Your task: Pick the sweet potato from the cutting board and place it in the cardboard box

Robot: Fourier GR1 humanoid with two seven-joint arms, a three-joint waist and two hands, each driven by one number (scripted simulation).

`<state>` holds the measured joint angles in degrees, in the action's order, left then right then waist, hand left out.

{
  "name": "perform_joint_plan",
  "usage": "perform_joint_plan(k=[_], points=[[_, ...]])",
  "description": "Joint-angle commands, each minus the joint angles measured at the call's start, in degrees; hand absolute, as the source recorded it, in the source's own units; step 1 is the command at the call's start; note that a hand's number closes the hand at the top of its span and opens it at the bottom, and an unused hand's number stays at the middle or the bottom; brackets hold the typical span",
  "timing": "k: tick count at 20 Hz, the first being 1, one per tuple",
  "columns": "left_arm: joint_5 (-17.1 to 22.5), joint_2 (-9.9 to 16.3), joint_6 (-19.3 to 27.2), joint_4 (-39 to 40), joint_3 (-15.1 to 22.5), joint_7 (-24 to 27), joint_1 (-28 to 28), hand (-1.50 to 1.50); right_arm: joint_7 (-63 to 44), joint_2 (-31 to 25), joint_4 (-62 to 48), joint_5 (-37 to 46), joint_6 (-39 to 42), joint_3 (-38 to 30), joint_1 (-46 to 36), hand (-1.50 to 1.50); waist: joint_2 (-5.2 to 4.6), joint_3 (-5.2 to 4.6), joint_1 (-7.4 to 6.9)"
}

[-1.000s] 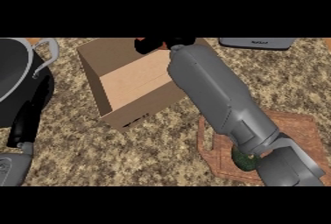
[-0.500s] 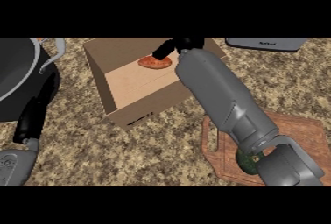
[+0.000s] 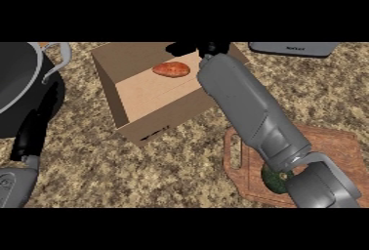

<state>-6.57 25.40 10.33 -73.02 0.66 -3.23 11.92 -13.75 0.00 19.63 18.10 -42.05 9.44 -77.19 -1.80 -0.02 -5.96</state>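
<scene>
An orange sweet potato (image 3: 172,69) lies inside the open cardboard box (image 3: 144,122), near its far side. My right hand (image 3: 202,48) hovers over the box's far right rim, just right of the sweet potato, fingers spread and holding nothing. Its grey forearm runs from the lower right across the wooden cutting board (image 3: 344,151). My left hand (image 3: 30,141) hangs at the left edge, beside the counter, its black fingers pointing up along the pot.
A large dark pot (image 3: 22,93) with a metal handle fills the upper left. A dark green avocado (image 3: 274,179) lies on the cutting board, partly under my right forearm. A grey appliance (image 3: 294,48) sits at the far right edge.
The sweet potato has left my right hand and now lies in the box. The hand has drawn slightly right of it. The view shifted a little.
</scene>
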Motion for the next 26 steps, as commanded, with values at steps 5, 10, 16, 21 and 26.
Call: perform_joint_plan(k=[5,10,16,21,26], points=[[1.40,1.99,-1.06,-0.78,-3.39,0.44,-3.33,0.00,12.61,-1.33,5.57,-7.12,-1.00,-7.97,4.31,-1.50,1.32,0.05,4.12],[0.19,0.21,0.29,-0.93,-3.51,1.05,-5.62,0.00,14.12,-3.36,9.05,-9.07,0.31,-10.30,7.63,-1.50,1.74,0.03,5.48],[0.15,0.36,0.72,-6.07,-4.49,-1.12,-9.68,0.00,14.79,-10.80,20.64,-9.98,7.57,-9.15,22.22,-1.50,2.39,0.06,6.78],[-1.59,-0.18,0.85,-3.04,-4.42,-2.45,-5.89,0.00,6.89,-17.04,35.43,-8.91,12.42,-6.53,30.03,-1.50,2.38,0.00,7.68],[-1.51,-1.60,1.10,-7.59,-4.34,-2.59,-9.80,0.00,0.61,-22.41,50.82,-9.79,20.33,-4.27,41.18,-1.50,2.48,0.01,7.35]])
